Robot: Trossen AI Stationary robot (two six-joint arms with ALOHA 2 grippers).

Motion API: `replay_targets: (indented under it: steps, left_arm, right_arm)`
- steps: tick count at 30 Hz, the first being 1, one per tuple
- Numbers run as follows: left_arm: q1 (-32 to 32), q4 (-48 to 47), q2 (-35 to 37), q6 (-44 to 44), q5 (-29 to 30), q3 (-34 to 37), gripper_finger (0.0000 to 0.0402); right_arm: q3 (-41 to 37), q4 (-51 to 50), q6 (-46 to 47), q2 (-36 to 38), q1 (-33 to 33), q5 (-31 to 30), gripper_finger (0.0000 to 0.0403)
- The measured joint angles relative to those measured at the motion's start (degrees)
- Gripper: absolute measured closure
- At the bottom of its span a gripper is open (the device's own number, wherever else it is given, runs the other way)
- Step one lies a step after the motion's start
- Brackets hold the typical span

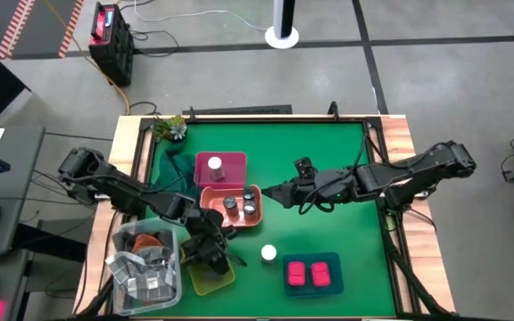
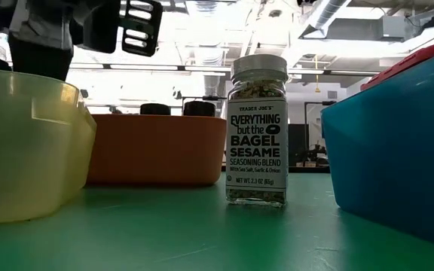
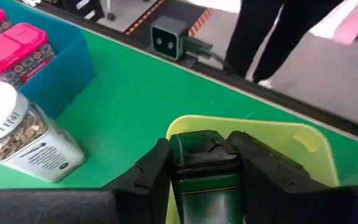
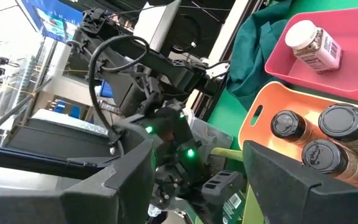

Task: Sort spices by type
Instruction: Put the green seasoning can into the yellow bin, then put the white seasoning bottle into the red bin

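Observation:
My left gripper (image 3: 199, 155) is shut on a dark blackish box (image 3: 197, 186) over the yellow-green tray (image 1: 211, 276). A white-capped jar (image 1: 269, 254) stands upright on the green mat, and it also shows as a jar (image 3: 17, 134) beside the left gripper. Two bright pink boxes (image 1: 312, 273) lie in the blue tray (image 1: 333, 260). Three black-lidded jars (image 4: 328, 140) stand in the orange tray (image 1: 212, 198). Another white-capped jar (image 4: 314, 43) lies in the pink tray (image 1: 205, 163). My right gripper (image 1: 270, 192) is open, hovering just right of the orange tray. My left gripper pinches the dark box between its two fingers (image 3: 151, 171), one on each side of the box's upper part (image 3: 199, 163) just under its lid. The box hangs over the yellow-green tray (image 3: 291, 146). Its lower end runs out of view.
A clear bin of grey packets (image 1: 145, 267) sits left of the yellow-green tray, under the left arm. A small plant (image 1: 171, 127) and dark green cloth (image 1: 178, 165) lie at the far left. Bare mat (image 1: 328, 232) stretches between the trays and the right edge.

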State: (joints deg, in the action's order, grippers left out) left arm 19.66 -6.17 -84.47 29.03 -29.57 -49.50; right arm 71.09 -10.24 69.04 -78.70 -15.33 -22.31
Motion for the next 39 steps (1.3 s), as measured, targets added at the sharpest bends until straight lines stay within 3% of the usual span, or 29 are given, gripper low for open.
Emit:
replay_targets:
  steps: [10,24,39]
  left_arm:
    - [-4.2,10.9,0.1,-6.3,-9.1,4.6,0.0264]
    - [-3.9,8.4,0.1,-5.8,-6.7,4.7,0.0262]
    - [-4.2,6.5,0.1,-7.0,-4.5,4.7,0.0179]
  right_arm:
    - [0.0,0.0,0.4,0.0,0.0,0.0,0.0138]
    - [0.0,0.5,1.6,0.0,0.0,0.0,0.0138]
    - [0.0,0.3,0.1,0.0,0.1,0.0,0.0138]
